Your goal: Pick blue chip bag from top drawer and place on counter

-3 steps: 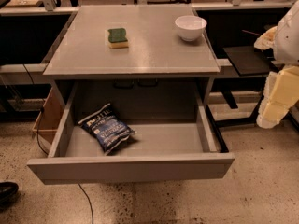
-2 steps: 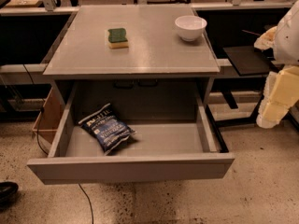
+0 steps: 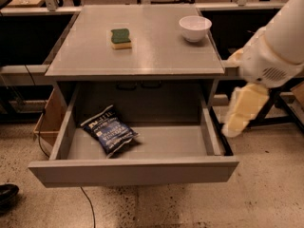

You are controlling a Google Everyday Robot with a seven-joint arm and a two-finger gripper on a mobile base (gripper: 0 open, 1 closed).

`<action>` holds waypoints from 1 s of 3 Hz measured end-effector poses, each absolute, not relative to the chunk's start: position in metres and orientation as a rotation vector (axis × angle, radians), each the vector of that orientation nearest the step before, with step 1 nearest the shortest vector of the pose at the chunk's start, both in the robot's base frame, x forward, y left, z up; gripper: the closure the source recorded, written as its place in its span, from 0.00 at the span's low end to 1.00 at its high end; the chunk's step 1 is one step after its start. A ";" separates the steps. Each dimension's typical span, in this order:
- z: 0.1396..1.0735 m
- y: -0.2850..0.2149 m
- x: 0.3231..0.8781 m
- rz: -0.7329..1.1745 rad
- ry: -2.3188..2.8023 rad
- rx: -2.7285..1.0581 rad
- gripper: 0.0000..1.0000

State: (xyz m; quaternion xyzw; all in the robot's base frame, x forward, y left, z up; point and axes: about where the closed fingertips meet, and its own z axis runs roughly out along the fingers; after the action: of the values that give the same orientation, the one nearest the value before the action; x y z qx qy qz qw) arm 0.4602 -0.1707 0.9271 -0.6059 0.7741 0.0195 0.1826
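Step in hand: the reach is only starting; the gripper (image 3: 241, 112) is hanging outside the top drawer (image 3: 133, 171), just beside its right wall and well apart from the bag.
Gripper state: it is fully open; it is carrying nothing.
Bag position: the blue chip bag (image 3: 110, 131) is lying flat on the drawer floor, left of centre and turned diagonally, near the left wall.
Bag look: dark blue and crinkled, with white lettering and a lighter blue panel; it is probably going to give and slide under pressure.
Doing it well: I would be swinging the gripper leftward over the open drawer, clearing the desk (image 3: 156, 51) edge above, then descending onto the bag's middle and pinching a raised crease.
Landing spot: bare desk surface is showing between the green-and-yellow sponge (image 3: 121, 38) and the white bowl (image 3: 195, 28).
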 end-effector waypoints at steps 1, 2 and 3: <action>0.879 -0.136 0.471 0.143 2.180 -1.716 0.00; 0.838 -0.099 0.481 0.225 2.155 -1.726 0.00; 0.837 -0.099 0.481 0.226 2.155 -1.725 0.00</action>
State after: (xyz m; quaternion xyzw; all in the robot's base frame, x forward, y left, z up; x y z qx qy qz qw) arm 0.4810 -0.0986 0.8374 -0.6122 0.7646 0.0801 0.1848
